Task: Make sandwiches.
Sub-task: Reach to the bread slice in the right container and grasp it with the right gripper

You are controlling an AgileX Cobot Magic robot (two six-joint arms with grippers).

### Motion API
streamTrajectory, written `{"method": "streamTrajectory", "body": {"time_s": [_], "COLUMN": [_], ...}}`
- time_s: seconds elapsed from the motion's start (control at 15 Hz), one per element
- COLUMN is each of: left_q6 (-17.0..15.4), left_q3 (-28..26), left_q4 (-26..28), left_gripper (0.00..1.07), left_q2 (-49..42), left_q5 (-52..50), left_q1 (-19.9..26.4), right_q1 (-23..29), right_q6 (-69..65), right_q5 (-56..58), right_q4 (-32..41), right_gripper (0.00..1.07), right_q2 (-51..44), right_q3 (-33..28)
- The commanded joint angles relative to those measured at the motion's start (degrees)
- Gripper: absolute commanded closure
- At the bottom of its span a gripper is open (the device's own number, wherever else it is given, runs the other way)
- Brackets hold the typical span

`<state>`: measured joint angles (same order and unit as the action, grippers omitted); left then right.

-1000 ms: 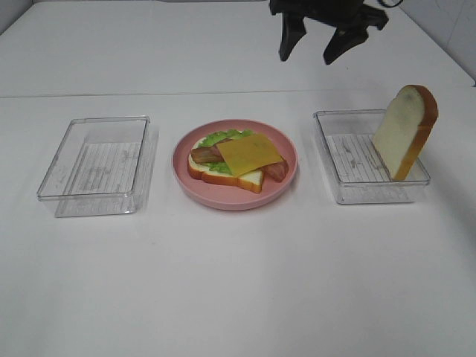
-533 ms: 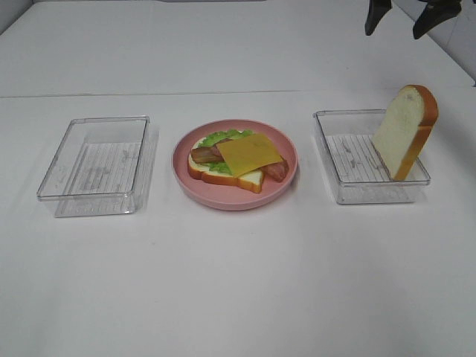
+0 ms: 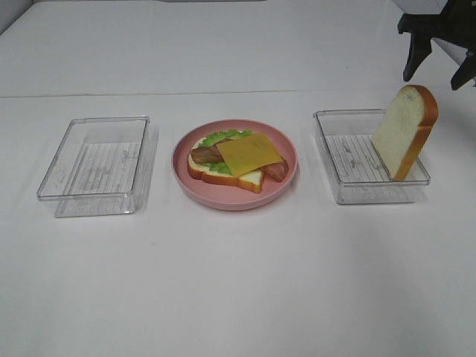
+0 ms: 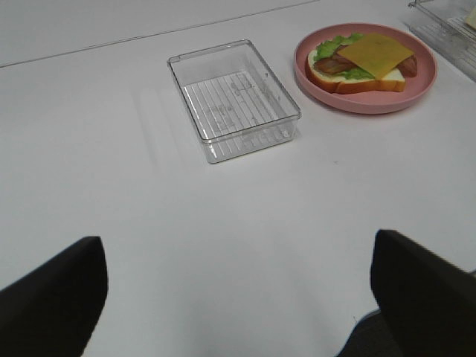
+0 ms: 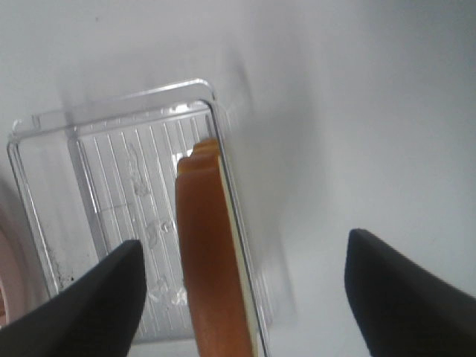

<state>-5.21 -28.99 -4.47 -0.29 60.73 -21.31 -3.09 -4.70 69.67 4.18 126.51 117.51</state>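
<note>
From the high camera, the open stack sits on the pink plate (image 3: 235,203) mid-table: a bottom bread slice (image 3: 251,181) with an orange-brown crust, ruffled lettuce (image 3: 223,137), brown bacon (image 3: 204,155) and a thin yellow cheese square (image 3: 249,154) lying askew on top. A second bread slice (image 3: 405,130) stands on edge in the right tray (image 3: 364,192), leaning on its outer wall (white face towards the plate). This view shows the right gripper (image 3: 433,82), spread wide and holding nothing, up above the far side of that tray and clear of the slice. The left tray (image 3: 93,195) holds no food.

The left wrist camera adds the left gripper (image 4: 238,312), fingers spread wide over bare table (image 4: 223,223), well apart from tray and plate.

The right wrist camera looks down onto the standing slice's crust edge, seen between its spread fingers.
</note>
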Motion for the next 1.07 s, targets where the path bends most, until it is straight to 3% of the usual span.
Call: {"method": "streamTrajectory", "body": {"time_s": [0.07,0.4,0.6,0.8,1.07], "left_q6": [0.1,0.1,0.1,0.1,0.1], "left_q3": [0.3,0.3,0.3,0.3,0.3], "left_q4": [-0.2,-0.2,-0.2,-0.2,-0.2], "left_gripper": [0.16,0.16,0.16,0.16,0.16], "left_q2": [-1.2,-1.2,-1.2,-1.2,-1.2], "left_q5": [-0.6,-0.6,-0.6,-0.6,-0.6], "left_q1": [0.1,0.1,0.1,0.1,0.1], "right_q1": [0.0,0.0,0.0,0.0,0.0], "right_q6": [1.5,1.9,4.7,4.7,4.3], "right_q5": [2.8,-0.1,-0.2,1.0,2.5], "right_q4": [0.9,2.4,5.8,5.4,9.1], "right_gripper": [0.37,0.40,0.63,1.07,1.07], "right_q2": [-0.5,0.8,2.1,1.6,-2.9], "right_q3": [-4.0,-6.4,-6.4,-6.3,-6.3]}}
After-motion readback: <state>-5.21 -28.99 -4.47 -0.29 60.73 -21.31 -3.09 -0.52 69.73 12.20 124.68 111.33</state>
